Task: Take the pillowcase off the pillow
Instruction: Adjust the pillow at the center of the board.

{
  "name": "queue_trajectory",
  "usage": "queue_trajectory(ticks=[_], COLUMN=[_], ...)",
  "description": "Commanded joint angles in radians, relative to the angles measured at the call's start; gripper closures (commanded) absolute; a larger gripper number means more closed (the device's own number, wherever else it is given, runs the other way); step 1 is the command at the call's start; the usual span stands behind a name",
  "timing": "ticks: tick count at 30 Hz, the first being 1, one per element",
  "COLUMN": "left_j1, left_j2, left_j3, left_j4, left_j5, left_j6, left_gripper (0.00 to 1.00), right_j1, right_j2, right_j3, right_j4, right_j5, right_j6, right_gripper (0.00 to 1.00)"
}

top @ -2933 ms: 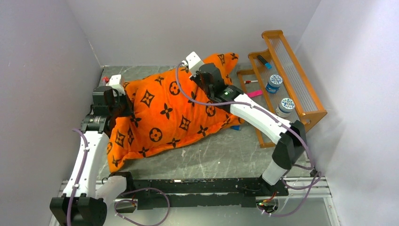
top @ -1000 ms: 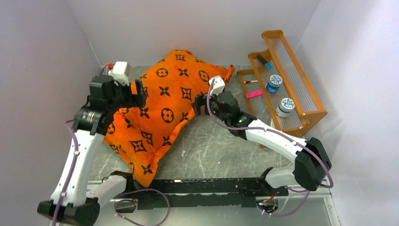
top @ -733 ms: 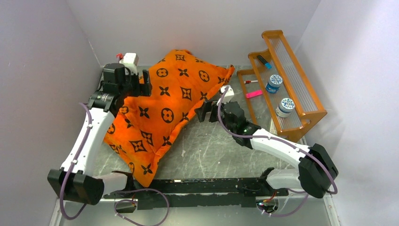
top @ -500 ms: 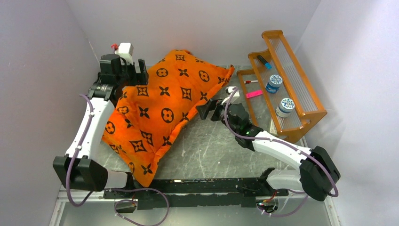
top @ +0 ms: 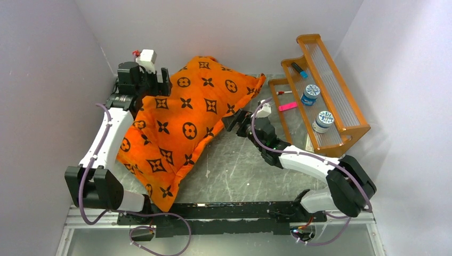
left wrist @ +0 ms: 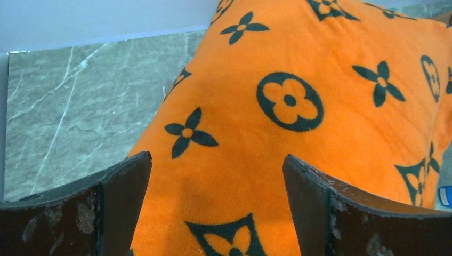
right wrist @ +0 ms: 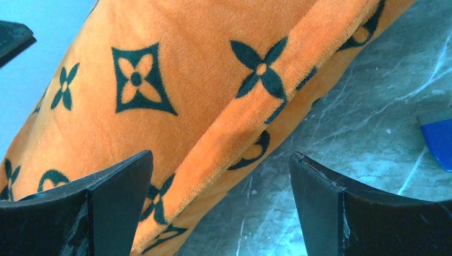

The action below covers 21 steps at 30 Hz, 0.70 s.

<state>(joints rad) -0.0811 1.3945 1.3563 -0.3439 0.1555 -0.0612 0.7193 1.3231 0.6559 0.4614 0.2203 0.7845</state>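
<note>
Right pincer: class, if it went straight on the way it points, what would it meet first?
Probably the pillowcase, at its flat border by the table; depth is unclear.

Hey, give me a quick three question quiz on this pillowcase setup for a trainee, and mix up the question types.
1. True or false: the left claw is shut on the pillowcase.
2. Multiple choice: the orange rack stands A) at the right side of the table, B) at its left side, C) on top of the pillowcase.
3. Fill in the blank: the right claw sits over the pillowcase's edge with its jaws ___.

Key: 1 false, its jaws stand open with fabric between them, ungripped. 2 A. 3 open.
</note>
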Motion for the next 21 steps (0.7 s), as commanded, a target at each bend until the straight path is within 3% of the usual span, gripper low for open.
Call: queue_trajectory(ticks=[1,5,14,21], left_j1=[0.017,0.057,0.199,0.198], left_j2=[-0.034,-0.042,0.146,0.177], left_j3=[-0.077,-0.129,-0.13,-0.151], left_j4=[0.138,0.199,0.24,0.224], left_j5=[-0.042,0.002,0.463,0.527], left_j6=[-0.002,-0.045,-0.159,-0.158], left_gripper=[0.02,0.02,0.02,0.02], right_j1=[-0.004,-0.004,-0.003,-0.003], right_j2=[0.035,0.09,0.254,0.414], right_j3=[0.019,0.018,0.104,0.227], right_j4=[0.1,0.162,0.29,0.376], right_j5=[0.036,0.021,-0.067,-0.201], right_j6=[0.084,0.137,0.211,0.226], right_gripper=[0.0,0.0,0.0,0.0])
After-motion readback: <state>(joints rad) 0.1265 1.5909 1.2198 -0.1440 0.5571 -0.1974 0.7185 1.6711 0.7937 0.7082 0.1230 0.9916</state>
